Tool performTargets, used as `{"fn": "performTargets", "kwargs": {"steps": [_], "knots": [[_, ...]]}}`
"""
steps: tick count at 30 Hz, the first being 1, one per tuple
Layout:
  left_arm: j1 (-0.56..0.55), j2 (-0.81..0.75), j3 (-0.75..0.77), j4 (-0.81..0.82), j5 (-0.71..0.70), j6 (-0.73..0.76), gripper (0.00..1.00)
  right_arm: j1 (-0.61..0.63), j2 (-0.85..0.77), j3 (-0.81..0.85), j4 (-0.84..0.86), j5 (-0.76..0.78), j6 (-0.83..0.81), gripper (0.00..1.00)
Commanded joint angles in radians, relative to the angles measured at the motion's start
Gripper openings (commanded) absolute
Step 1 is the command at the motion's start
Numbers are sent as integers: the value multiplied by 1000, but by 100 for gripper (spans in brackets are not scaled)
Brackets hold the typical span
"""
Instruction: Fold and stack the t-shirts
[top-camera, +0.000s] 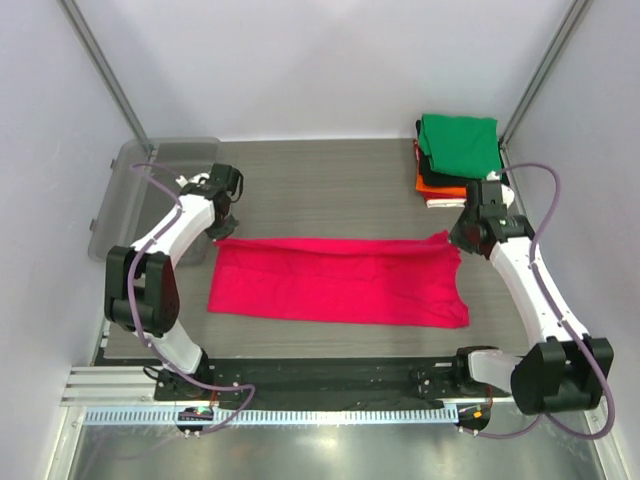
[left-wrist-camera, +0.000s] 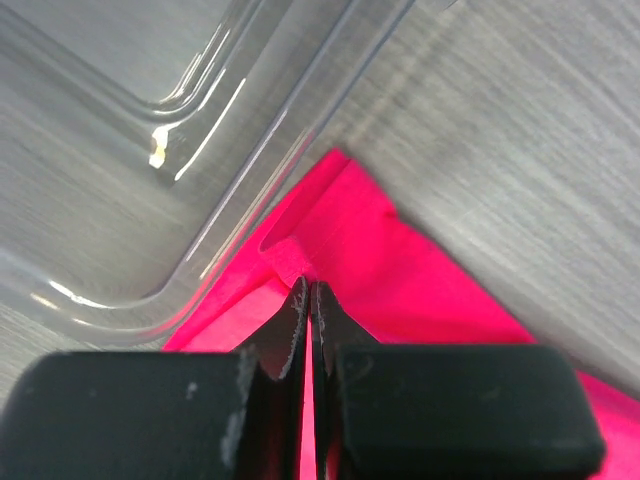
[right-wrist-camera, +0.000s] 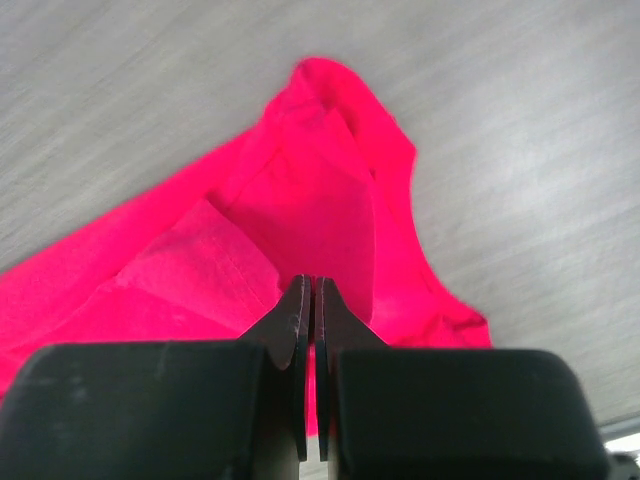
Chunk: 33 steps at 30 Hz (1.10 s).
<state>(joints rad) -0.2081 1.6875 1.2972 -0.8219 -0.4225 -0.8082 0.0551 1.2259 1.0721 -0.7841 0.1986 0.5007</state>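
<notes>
Clear rectangular plastic tub (top-camera: 118, 205) on far-left part of grey wood-grain desk (top-camera: 330, 185); left wrist view shows its rounded corner and rim up close, with light glints. Ribbed aluminium rail (top-camera: 300, 414) runs along the desk's near edge. Plain white walls (top-camera: 330, 60) behind, slanted metal posts (top-camera: 105, 70) at both rear corners.

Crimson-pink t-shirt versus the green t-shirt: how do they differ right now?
The crimson-pink t-shirt lies as a long flat band mid-table; the green t-shirt is folded compact atop the stack at the far right. The crimson-pink t-shirt is pinched at its far corners by the left claw and right claw; the green t-shirt is touched by neither. Both are plain, unprinted cloth.
</notes>
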Motion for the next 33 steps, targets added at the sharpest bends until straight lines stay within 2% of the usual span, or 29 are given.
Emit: {"fn": "performTargets", "kwargs": {"steps": [1, 9, 18, 27, 29, 31, 32, 33], "knots": [[3, -72, -61, 55, -30, -13, 0, 0, -88, -104, 25, 36, 119, 1], [3, -178, -208, 99, -32, -22, 0, -23, -226, -282, 10, 58, 265, 1], [1, -270, -341, 144, -13, -22, 0, -43, -382, -308, -73, 162, 329, 1], [-11, -293, -418, 171, -15, -35, 2, -41, -486, -402, -101, 111, 465, 2], [-13, -317, -446, 176, -16, -37, 7, -41, -514, -435, -101, 105, 515, 16], [-13, -336, -461, 176, -22, -34, 17, -41, -560, -452, -101, 117, 538, 30], [-13, -347, -473, 178, -22, -28, 22, -41, -575, -462, -101, 124, 558, 69], [-11, -366, -476, 172, -21, -19, 40, -43, -592, -463, -101, 130, 564, 82]]}}
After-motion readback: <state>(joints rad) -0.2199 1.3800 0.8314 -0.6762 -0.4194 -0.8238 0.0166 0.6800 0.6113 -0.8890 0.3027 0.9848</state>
